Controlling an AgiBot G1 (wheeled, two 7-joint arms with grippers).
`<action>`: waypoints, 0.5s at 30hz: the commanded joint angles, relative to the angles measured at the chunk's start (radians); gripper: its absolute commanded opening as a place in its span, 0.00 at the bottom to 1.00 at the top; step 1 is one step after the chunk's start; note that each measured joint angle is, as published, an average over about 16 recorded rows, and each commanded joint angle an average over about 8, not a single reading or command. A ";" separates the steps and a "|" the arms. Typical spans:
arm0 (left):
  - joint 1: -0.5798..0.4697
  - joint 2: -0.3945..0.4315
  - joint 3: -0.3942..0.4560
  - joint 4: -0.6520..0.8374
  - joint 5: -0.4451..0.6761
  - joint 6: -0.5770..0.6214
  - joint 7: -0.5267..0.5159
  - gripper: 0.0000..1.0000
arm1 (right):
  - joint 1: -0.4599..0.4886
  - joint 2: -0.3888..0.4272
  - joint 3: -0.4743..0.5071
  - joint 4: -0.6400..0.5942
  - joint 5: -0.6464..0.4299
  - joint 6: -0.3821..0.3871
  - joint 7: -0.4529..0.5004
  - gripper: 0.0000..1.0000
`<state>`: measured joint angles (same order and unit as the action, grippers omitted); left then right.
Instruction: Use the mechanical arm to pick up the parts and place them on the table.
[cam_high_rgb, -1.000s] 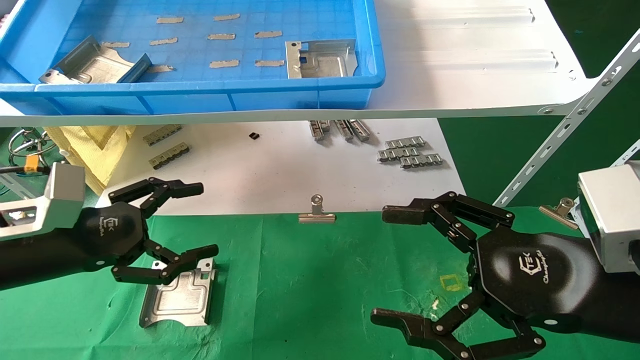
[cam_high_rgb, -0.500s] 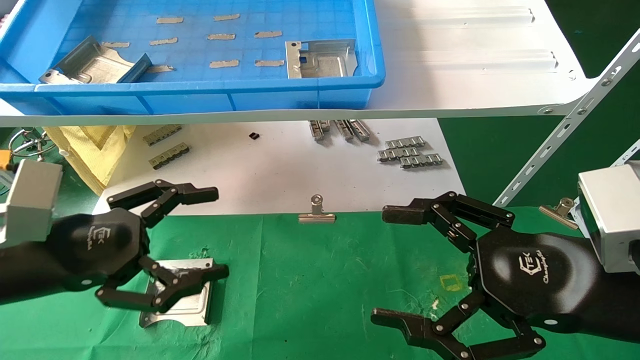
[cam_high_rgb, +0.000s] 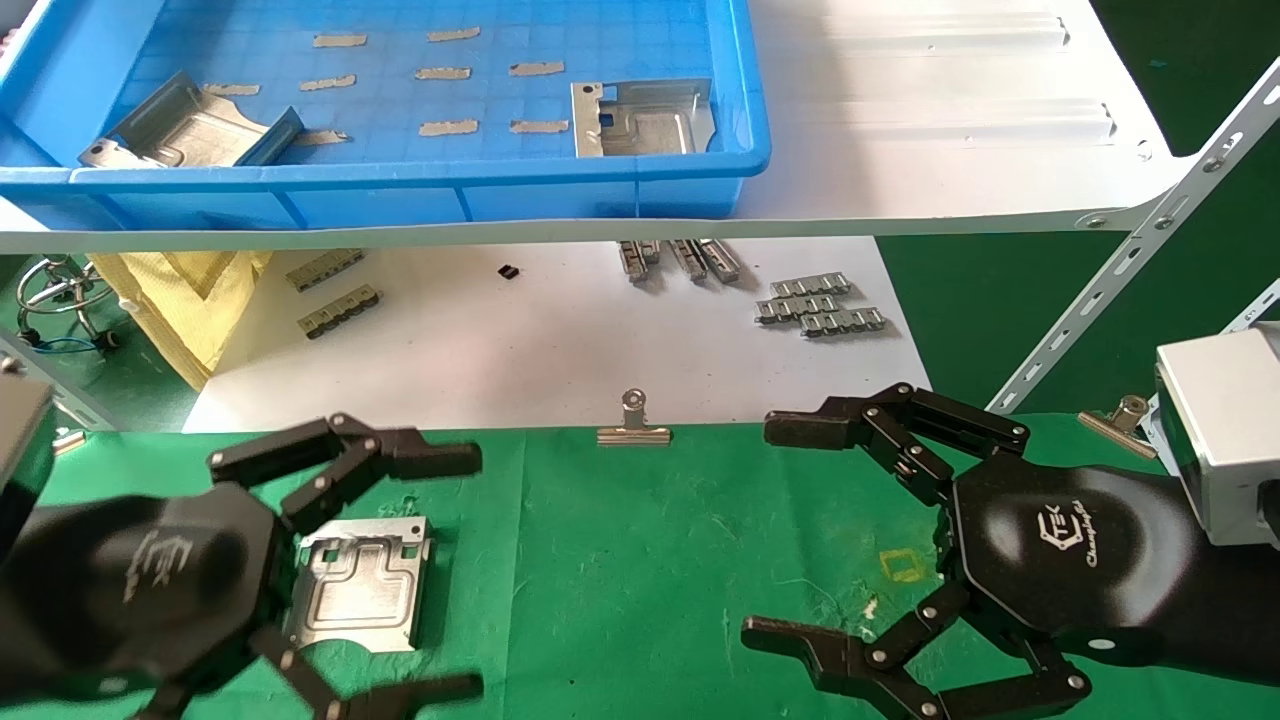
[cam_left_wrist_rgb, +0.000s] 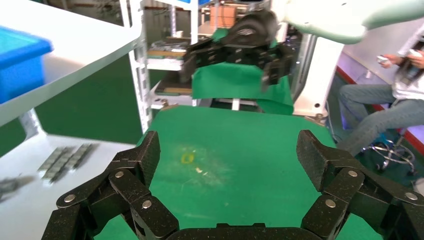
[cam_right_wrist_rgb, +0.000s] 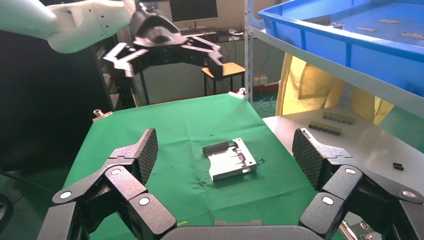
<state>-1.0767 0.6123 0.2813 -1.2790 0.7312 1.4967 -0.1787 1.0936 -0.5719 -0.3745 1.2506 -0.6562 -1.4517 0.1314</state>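
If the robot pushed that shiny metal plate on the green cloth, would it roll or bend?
The plate probably wouldn't roll: it lies flat and looks squarish. Likely stiff, since it's ribbed sheet metal with bent edges. On the wrinkled green cloth it might slide unevenly or catch.

Green table (cam_high_rgb: 650, 560) lay bare btwn the plate (cam_high_rgb: 362, 583) and right gripper (cam_high_rgb: 775, 530); binder clip (cam_high_rgb: 633, 428) at its far edge, white shelf (cam_high_rgb: 900, 120) w/ blue tray (cam_high_rgb: 420, 190) overhanging beyond
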 joint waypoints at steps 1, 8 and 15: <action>0.013 -0.006 -0.010 -0.035 -0.009 -0.002 -0.020 1.00 | 0.000 0.000 0.000 0.000 0.000 0.000 0.000 1.00; 0.015 -0.008 -0.012 -0.037 -0.011 -0.004 -0.019 1.00 | 0.000 0.000 0.000 0.000 0.000 0.000 0.000 1.00; 0.010 -0.005 -0.008 -0.023 -0.007 -0.003 -0.015 1.00 | 0.000 0.000 0.000 0.000 0.000 0.000 0.000 1.00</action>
<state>-1.0660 0.6069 0.2730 -1.3039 0.7237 1.4934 -0.1941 1.0934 -0.5719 -0.3745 1.2505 -0.6561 -1.4515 0.1314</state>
